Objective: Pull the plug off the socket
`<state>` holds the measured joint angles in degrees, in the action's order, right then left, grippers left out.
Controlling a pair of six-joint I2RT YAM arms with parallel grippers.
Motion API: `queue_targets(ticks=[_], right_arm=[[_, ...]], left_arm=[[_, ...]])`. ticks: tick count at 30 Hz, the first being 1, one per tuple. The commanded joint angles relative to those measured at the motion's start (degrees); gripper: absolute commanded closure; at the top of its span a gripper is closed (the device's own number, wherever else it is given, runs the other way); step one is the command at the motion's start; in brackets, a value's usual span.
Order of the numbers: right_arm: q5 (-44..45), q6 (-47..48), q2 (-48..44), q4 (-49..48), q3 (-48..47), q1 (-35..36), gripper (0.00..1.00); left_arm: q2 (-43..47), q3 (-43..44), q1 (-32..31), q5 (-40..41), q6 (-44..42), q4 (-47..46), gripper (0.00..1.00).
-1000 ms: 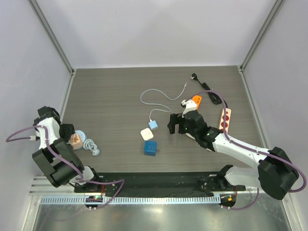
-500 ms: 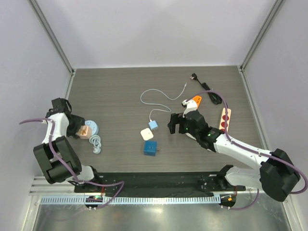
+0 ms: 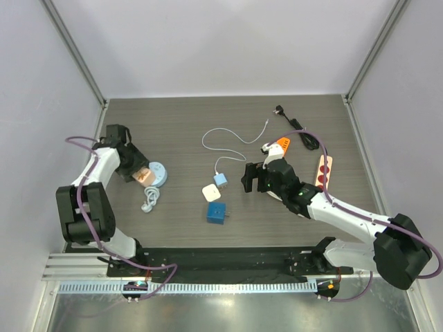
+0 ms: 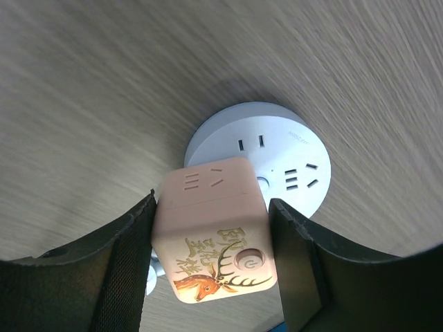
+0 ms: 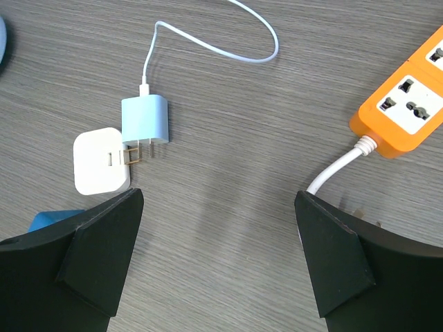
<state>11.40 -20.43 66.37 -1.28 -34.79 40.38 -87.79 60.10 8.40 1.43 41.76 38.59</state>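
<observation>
Over on the bench's (image 3: 180, 131) left side, the left hand (image 4: 211, 207) is much the nearer. It grips the pink cube plug (image 4: 214, 235), seated against the round socket (image 4: 291, 152) just beyond its fingertips. The right hand (image 5: 218, 196) hangs open, well apart. The cube shows a deer and Chinese-style characters; the socket's lettering is too small to read.

The pink cube (image 4: 214, 235) hides its join with the round socket (image 4: 287, 142). Picture edges crop the orange strip (image 5: 408, 104) and blue block (image 5: 45, 221).

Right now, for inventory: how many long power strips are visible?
2: an orange strip beside the right arm, a pink strip by the table's right edge. The arm may hide others.
</observation>
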Motion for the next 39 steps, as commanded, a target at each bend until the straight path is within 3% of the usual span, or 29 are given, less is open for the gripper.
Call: queue_targets(ticks=[1, 3, 5, 8, 11, 20, 24, 33, 39], right_arm=[[0.3, 0.9, 0.2, -2.3, -0.5, 0.0, 0.04], [0.5, 0.9, 1.1, -2.4, -0.5, 0.0, 0.04], [0.4, 0.9, 1.9, -2.5, -0.8, 0.0, 0.04], [-0.1, 0.7, 2.8, -2.5, -1.4, 0.0, 0.04], [-1.7, 0.1, 2.5, -1.5, -2.8, 0.0, 0.04], [-10.6, -8.6, 3.9, -1.2, -8.9, 0.3, 0.04], [-13.4, -13.0, 9.7, -5.5, -12.0, 1.9, 0.04], [-11.7, -17.9, 22.1, -9.7, -21.5, 8.1, 0.04], [-13.9, -20.5, 29.2, -11.6, -27.1, 8.4, 0.05]], left_arm=[[-2.8, 3.0, -3.4, -4.5, -6.2, -0.5, 0.38], [-3.6, 4.8, -5.4, -5.5, -7.6, 0.9, 0.31], [-3.6, 6.8, -7.5, -5.5, -11.3, 2.5, 0.07], [-1.9, 10.7, -9.5, -0.1, -15.6, 6.3, 0.01], [0.5, 13.8, -9.5, 2.0, -16.2, 9.0, 0.00], [2.5, 5.7, -9.6, -6.1, -15.3, 2.0, 0.00], [3.1, 4.8, -9.5, -8.9, -15.0, 1.0, 0.00], [0.3, 5.7, -9.5, -4.0, -14.2, 3.3, 0.02], [-0.9, 5.7, -9.5, -3.6, -15.0, 3.2, 0.05]])
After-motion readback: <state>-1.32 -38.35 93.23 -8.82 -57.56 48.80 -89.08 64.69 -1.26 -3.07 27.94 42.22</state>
